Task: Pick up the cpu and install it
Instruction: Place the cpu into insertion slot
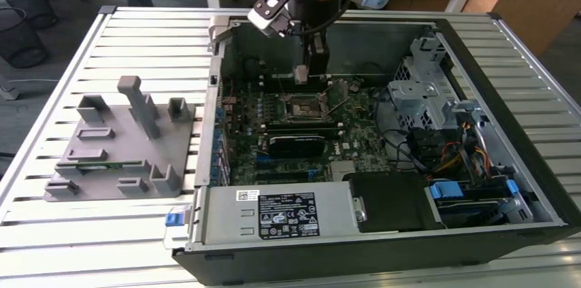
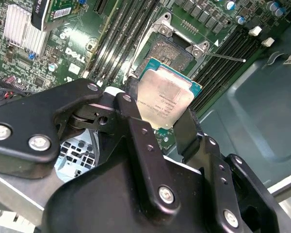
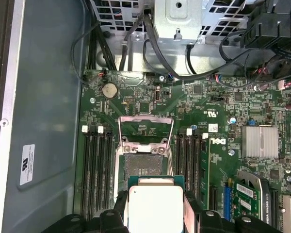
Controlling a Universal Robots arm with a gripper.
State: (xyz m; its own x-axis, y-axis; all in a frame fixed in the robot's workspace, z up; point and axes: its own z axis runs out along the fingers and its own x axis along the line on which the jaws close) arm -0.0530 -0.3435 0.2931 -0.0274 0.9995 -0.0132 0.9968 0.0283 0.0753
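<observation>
Exterior view: hand (image 1: 304, 75) is hovering at 12 o'clock from socket (image 1: 304, 105); second wrist view: it is clamping cpu (image 2: 166, 99) by its edges, presumably sparing its contacts.

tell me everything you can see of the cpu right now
The cpu is a small flat square chip: silvery-grey metal lid with faint print on a thin teal-green edge. The gripper grips two opposite edges between black fingers, lid toward the wrist cameras. It hangs over the motherboard, just short of the open socket, whose load frame is raised; not yet seated, only the fingers touch it.
</observation>
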